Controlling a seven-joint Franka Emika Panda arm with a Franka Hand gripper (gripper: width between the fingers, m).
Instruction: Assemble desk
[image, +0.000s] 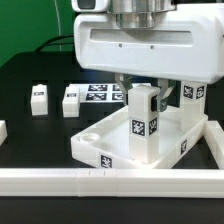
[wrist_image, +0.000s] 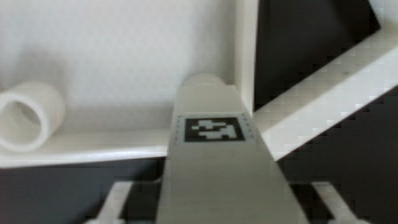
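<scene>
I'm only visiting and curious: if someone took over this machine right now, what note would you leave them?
Gripper: shut on one leg, held upright at the near corner of the tabletop.
Loose legs: two lie at the exterior view's left. A further tagged piece stands at the right.
Done: one leg gripped and at the tabletop.
Left: seat that leg (I cannot tell if it is in yet), then fit the others.

Readable words or numbers: none.
leg (image: 140, 120) between the jaws: black-and-white tag, pattern only.
tabletop (image: 85, 150) below the jaws: tags on rim, pattern only.
marker board (image: 100, 92) beyond the jaws: tags, no lettering.
</scene>
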